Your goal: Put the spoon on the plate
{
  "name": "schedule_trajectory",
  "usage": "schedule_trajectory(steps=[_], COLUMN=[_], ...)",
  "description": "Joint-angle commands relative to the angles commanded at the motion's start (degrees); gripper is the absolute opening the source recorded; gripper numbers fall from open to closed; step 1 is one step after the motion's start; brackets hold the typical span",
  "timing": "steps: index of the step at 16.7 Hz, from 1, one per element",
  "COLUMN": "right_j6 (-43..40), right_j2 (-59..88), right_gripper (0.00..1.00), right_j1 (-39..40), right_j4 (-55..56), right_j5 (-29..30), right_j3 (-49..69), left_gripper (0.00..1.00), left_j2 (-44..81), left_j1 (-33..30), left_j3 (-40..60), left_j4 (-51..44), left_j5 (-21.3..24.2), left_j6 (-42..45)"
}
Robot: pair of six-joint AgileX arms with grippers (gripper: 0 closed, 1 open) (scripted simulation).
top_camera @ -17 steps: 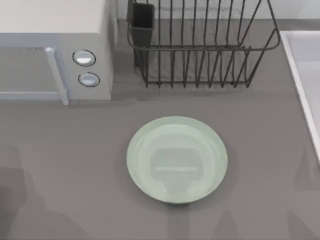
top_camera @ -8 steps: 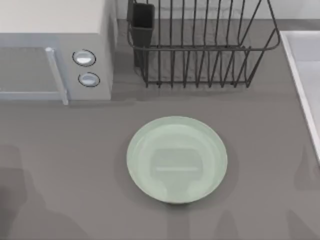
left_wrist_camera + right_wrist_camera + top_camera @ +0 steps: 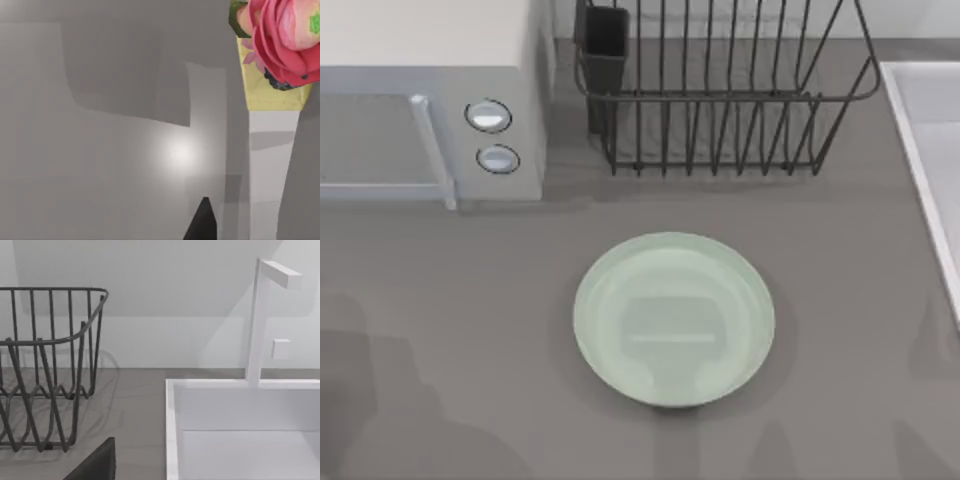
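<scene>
The grey bench (image 3: 440,300) carries everything. At its far left stands a pale microwave (image 3: 430,95) with two round knobs; beside it, along the back, is a dark wire dish rack (image 3: 720,90) with a black cup (image 3: 605,35) at its corner. A white sink (image 3: 245,430) with an angular white tap (image 3: 260,320) lies along the right edge. The mint-green plate (image 3: 674,319) rests flat mid-bench, in front of the rack, with nothing on it. In the left wrist view, a red-pink flower ornament (image 3: 285,40) shows against a yellow patch. Dark tips of the left tool (image 3: 202,222) and right tool (image 3: 97,465) are visible, but I cannot tell whether either is apart or together.
</scene>
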Motion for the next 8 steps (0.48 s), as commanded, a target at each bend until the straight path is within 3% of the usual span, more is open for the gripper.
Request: schedule_trajectory(steps=[4, 8], right_j6=[0.0, 0.0], right_j2=[0.0, 0.0], right_gripper=[1.0, 1.0], right_j1=[0.0, 0.0], right_j4=[0.0, 0.0], right_j5=[0.0, 0.0], right_j3=[0.0, 0.0], left_gripper=[0.0, 0.0], left_j2=[-4.4, -6.3], left_j1=[-0.1, -0.1], left_j3=[6.5, 8.9], left_j4=[-11.8, -15.0], left_j5=[0.0, 0.0], left_j6=[-0.4, -0.5])
